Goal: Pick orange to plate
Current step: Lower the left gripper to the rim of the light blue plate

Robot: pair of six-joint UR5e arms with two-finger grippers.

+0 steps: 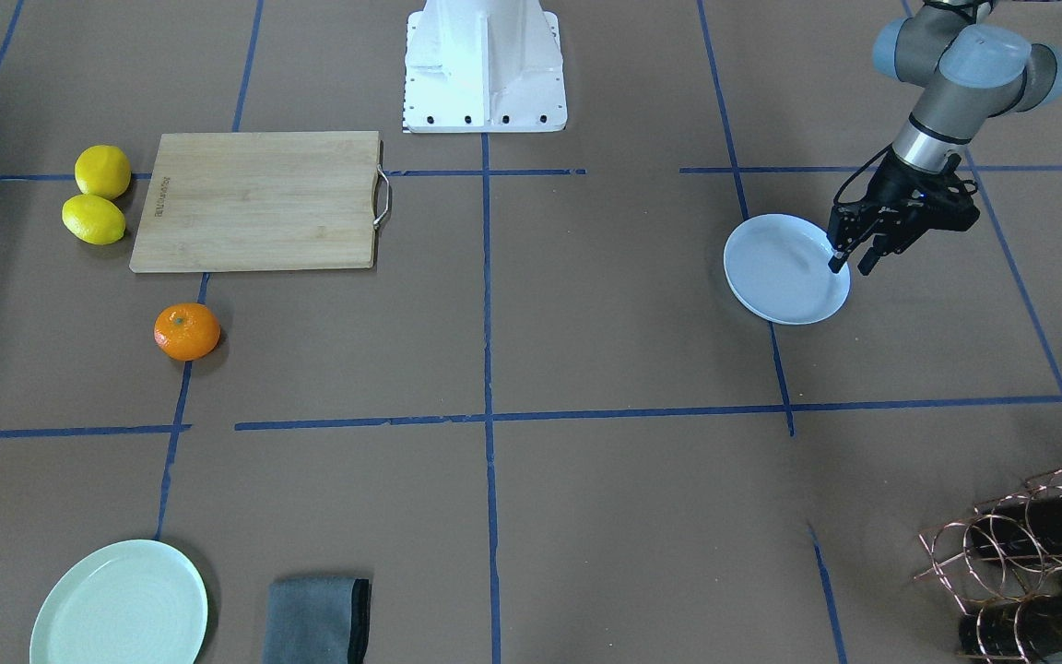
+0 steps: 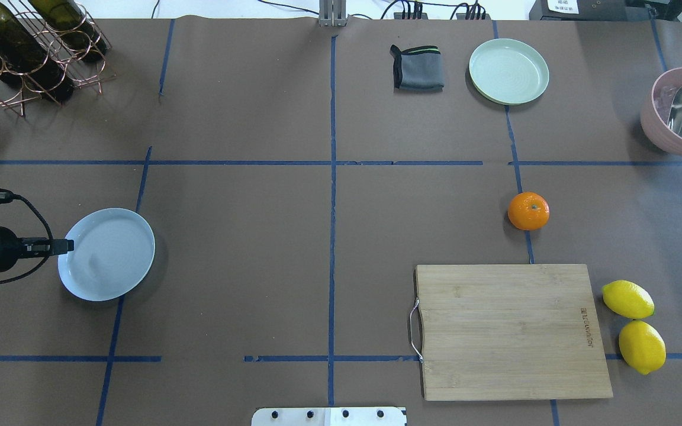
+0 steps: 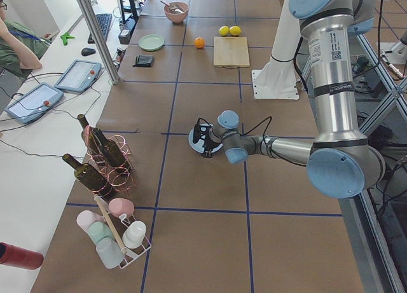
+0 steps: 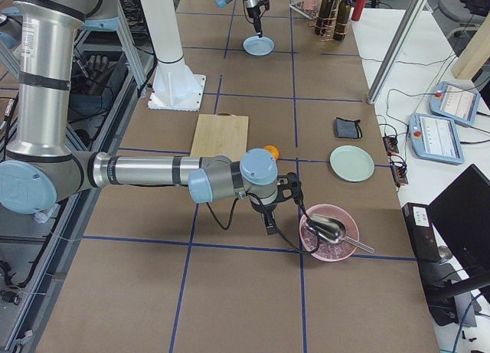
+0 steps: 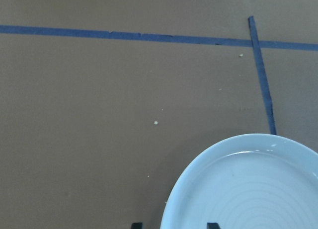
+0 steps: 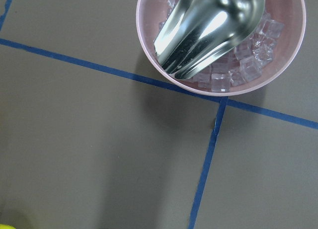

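The orange (image 1: pixel 187 331) (image 2: pixel 528 210) sits alone on the brown table, just off a corner of the cutting board and far from both arms. On the opposite side of the table lies the white, faintly bluish plate (image 1: pixel 784 272) (image 2: pixel 110 254) (image 5: pixel 248 189). My left gripper (image 1: pixel 851 266) (image 2: pixel 68 245) is open at the plate's edge, one fingertip on each side of the rim in the left wrist view. My right gripper (image 4: pixel 269 223) shows only in the exterior right view, raised beside the pink bowl; it is open.
A wooden cutting board (image 2: pixel 512 331) has two lemons (image 2: pixel 634 325) beside it. A mint-green plate (image 2: pixel 508 71) and a folded grey cloth (image 2: pixel 418 68) lie at the far edge. A pink bowl (image 6: pixel 149 55) holds ice and a metal scoop. A wire bottle rack (image 2: pixel 27 53) stands in the far left corner.
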